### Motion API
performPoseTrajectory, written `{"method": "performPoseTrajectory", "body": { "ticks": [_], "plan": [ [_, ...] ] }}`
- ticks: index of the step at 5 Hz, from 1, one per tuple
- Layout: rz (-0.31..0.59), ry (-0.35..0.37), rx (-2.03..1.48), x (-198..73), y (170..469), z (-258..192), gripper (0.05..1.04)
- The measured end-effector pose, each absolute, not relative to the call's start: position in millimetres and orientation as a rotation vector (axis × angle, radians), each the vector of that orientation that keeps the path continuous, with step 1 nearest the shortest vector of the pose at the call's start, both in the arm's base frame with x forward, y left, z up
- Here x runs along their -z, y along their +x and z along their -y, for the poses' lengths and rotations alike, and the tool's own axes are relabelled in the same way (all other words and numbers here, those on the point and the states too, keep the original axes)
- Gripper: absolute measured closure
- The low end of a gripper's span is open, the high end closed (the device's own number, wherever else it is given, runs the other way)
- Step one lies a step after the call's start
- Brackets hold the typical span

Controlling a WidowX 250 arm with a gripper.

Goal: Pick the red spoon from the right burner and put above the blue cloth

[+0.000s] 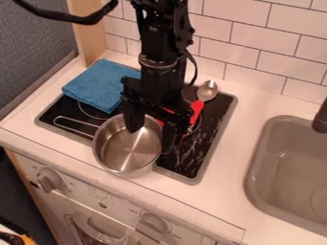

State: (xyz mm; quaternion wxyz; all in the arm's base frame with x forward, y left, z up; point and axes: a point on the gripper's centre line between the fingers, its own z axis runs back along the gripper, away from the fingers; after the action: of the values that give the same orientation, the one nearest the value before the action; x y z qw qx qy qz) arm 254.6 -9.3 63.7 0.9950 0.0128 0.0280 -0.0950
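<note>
steel pot point(128, 147) blocks hob point(219, 109) front — free room between hob and sink point(254, 165)

Cloth point(99, 86) blue; spoon point(198, 108) red-handled, silver-bowled; pot point(125, 150) silver; hand point(151, 140) black; wall tiles point(256, 57) white, dark-lined grid.

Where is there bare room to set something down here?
The counter is bare between the stove and the sink. The stove itself is crowded: blue cloth, pot and spoon, with the gripper among them.
</note>
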Motion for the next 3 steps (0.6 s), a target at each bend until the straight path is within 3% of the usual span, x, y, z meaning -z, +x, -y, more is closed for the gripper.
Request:
{"method": "performPoseTrajectory", "body": {
  "ticks": [1, 3],
  "plan": [
    [-0.085, 0.018, 0.186, -56.5, 252.3, 10.2, 0.082],
    [0.000, -0.021, 0.188, -80.2, 310.6, 15.7, 0.082]
  ]
}}
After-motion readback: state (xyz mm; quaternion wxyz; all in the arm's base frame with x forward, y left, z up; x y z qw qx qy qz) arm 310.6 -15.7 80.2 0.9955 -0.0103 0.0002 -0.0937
